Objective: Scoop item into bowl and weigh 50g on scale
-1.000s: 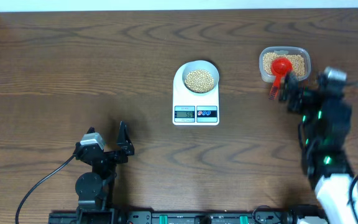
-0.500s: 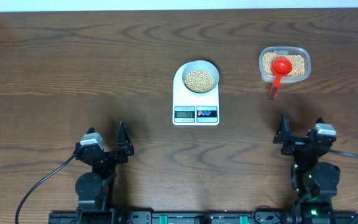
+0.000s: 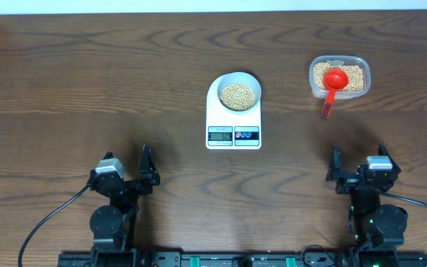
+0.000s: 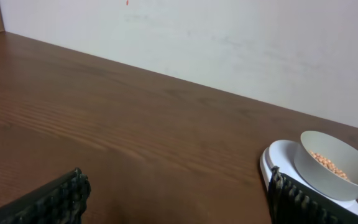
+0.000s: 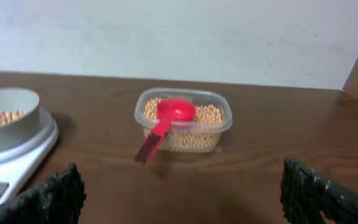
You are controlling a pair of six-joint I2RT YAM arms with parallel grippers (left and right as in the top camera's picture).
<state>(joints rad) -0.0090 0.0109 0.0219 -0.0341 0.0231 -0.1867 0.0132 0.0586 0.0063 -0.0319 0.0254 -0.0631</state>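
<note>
The white bowl [image 3: 239, 93] stands on the white scale [image 3: 217, 119] at the table's middle, with tan beans [image 3: 239, 96] inside. More beans fill a clear tub [image 3: 339, 76] at the back right, and a red scoop [image 3: 335, 80] rests in it with its handle over the near rim. My left gripper [image 3: 127, 169] sits open near the front left, holding nothing. My right gripper [image 3: 358, 167] is open at the front right, well short of the tub. The left wrist view shows the bowl [image 4: 337, 165] beside my right fingertip [image 4: 278, 186]. The right wrist view shows the tub [image 5: 185, 124] and scoop [image 5: 173, 112] ahead of the open gripper [image 5: 182, 186].
The scale's display and buttons [image 3: 233, 135] face the front edge. A pale wall runs behind the table's far edge [image 4: 229, 50]. Cables trail from both grippers at the front. Bare brown wood lies between the grippers and the scale.
My right arm has pulled back from beside the scoop handle at the tub to the front right of the table. The scoop stays in the tub. The left arm has not moved.
</note>
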